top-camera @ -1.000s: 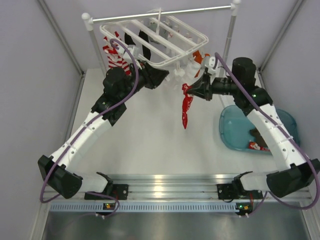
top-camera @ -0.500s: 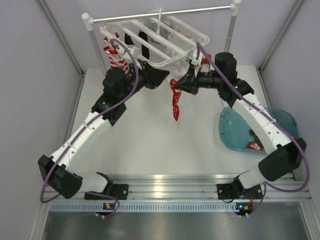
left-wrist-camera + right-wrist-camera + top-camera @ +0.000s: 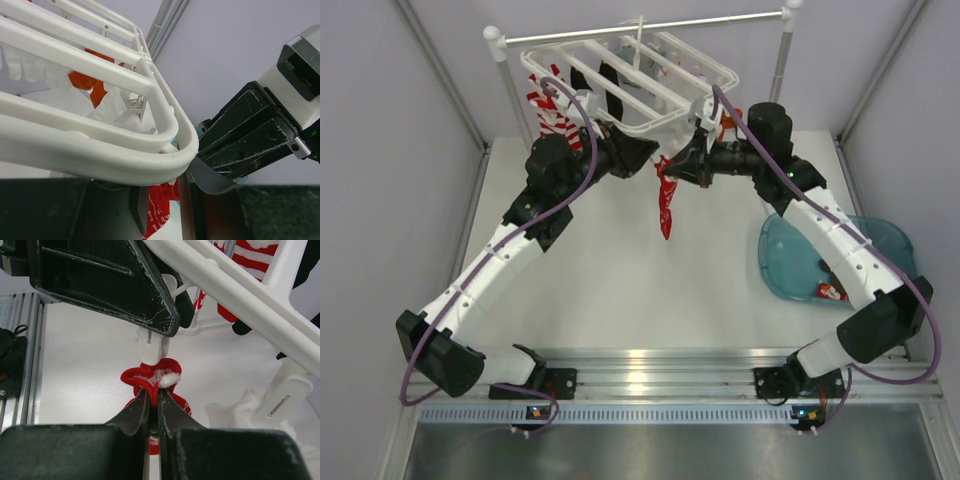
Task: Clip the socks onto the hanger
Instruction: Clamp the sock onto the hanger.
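Note:
The white hanger (image 3: 715, 75) hangs from the rail, and its rim also shows in the left wrist view (image 3: 100, 160) and the right wrist view (image 3: 235, 285). My right gripper (image 3: 678, 165) (image 3: 155, 400) is shut on the cuff of a red snowflake sock (image 3: 666, 205) (image 3: 150, 377). It holds the cuff up against the tip of a dangling white clip (image 3: 151, 347). My left gripper (image 3: 645, 155) (image 3: 157, 192) sits under the hanger's near corner, its fingers around that clip's top. The sock's toe (image 3: 159, 210) hangs below.
A teal tub (image 3: 790, 270) at the right holds more socks (image 3: 830, 290). Red-and-white striped socks (image 3: 550, 110) and dark socks (image 3: 610, 90) hang on the hanger. An orange sock (image 3: 85, 82) hangs at the far side. The grey rail (image 3: 650, 28) stands on white posts.
My right gripper has carried the red sock left, to the clip under the hanger's near corner. The left arm has not moved.

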`<state>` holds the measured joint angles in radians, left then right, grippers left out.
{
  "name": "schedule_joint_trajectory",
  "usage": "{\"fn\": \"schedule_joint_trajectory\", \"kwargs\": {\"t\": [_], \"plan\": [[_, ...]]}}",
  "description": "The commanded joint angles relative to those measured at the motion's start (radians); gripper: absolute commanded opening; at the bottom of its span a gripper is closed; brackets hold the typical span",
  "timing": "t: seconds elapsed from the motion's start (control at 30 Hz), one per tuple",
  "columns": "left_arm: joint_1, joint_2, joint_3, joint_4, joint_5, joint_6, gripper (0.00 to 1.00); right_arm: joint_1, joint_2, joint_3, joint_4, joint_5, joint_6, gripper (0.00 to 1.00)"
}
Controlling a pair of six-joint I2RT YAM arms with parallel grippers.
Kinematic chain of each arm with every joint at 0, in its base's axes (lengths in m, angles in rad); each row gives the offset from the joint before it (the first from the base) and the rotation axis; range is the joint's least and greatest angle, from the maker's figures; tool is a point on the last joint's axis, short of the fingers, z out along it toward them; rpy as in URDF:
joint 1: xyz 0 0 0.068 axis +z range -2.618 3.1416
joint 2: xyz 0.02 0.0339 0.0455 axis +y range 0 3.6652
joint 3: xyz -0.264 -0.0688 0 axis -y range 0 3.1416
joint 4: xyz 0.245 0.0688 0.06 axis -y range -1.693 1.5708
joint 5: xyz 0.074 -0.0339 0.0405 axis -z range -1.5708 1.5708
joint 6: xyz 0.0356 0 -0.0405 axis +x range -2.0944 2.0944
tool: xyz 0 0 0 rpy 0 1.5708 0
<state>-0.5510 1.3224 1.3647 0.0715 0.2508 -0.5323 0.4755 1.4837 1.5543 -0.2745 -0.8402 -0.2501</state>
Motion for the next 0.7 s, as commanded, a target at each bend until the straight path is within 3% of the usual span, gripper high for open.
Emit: {"fn": "schedule_joint_trajectory", "kwargs": {"t": [0.0,0.67], "plan": [[0.000,0.006,-0.015,0.005,0.031,0.005,0.00,0.021,-0.007,0.066,0.063,-0.025,0.003,0.00],[0.000,-0.002,-0.003,0.002,0.013,0.012,0.00,0.034,-0.037,0.036,0.052,-0.019,-0.032,0.00]]}}
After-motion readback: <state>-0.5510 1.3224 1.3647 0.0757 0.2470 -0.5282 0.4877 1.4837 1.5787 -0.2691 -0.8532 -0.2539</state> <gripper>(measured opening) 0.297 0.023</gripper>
